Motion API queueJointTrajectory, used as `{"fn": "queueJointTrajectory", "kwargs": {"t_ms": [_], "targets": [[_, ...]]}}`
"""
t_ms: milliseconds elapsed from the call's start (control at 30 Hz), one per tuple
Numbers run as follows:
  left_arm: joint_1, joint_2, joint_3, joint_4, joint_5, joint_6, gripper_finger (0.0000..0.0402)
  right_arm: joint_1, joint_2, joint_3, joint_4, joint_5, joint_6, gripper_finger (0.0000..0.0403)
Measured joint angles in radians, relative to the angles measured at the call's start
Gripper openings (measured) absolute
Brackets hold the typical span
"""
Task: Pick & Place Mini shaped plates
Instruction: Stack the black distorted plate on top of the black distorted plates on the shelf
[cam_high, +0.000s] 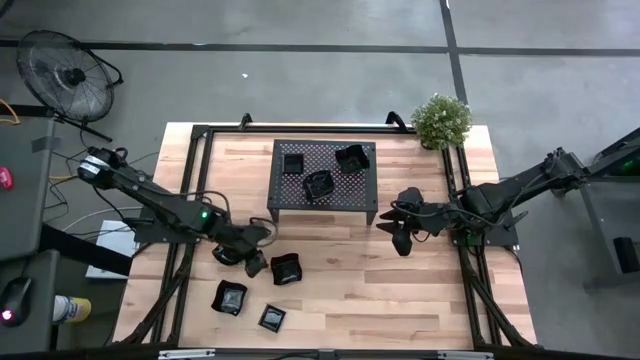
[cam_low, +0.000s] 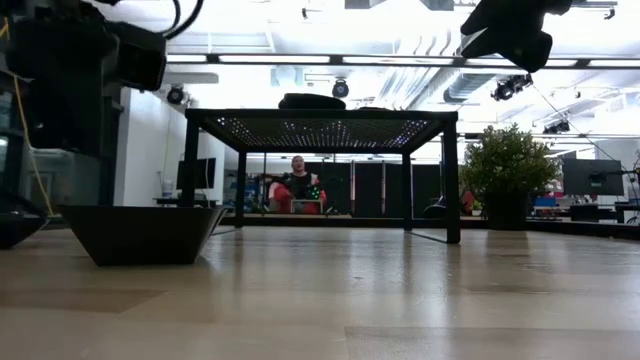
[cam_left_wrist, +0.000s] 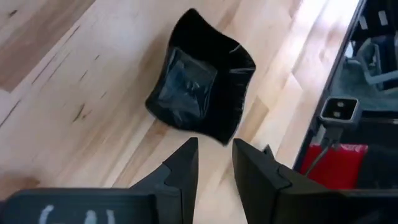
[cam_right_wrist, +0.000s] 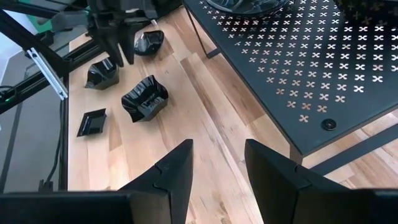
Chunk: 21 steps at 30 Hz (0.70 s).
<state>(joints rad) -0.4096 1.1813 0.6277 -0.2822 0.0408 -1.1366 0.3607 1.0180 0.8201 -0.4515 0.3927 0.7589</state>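
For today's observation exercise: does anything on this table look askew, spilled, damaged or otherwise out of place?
Nothing stands out. Three mini plates sit on the mesh rack; four more lie scattered at odd angles on the wooden table, upright and unbroken. The left gripper hangs beside one, the right gripper right of the rack, both empty.

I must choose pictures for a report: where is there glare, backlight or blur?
Low view: bright ceiling lights behind make the mesh rack and the near plate dark silhouettes, and the table reflects a pale sheen. Left wrist view: the wavy plate shows small glossy highlights, and the left gripper looks soft. High view: even light, no strong glare.
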Motion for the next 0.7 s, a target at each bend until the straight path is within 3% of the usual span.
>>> {"fn": "queueJointTrajectory", "kwargs": {"t_ms": [200, 467, 700], "targets": [[-0.016, 0.106, 0.034, -0.011, -0.049, -0.025, 0.0096, 0.0, 0.0, 0.0, 0.0, 0.0, -0.005, 0.014], [-0.016, 0.222, 0.106, -0.108, -0.036, -0.415, 0.0096, 0.0, 0.0, 0.0, 0.0, -0.007, -0.007, 0.014], [-0.016, 0.274, 0.152, -0.112, -0.082, -0.492, 0.0096, 0.0, 0.0, 0.0, 0.0, -0.007, -0.007, 0.014]]}}
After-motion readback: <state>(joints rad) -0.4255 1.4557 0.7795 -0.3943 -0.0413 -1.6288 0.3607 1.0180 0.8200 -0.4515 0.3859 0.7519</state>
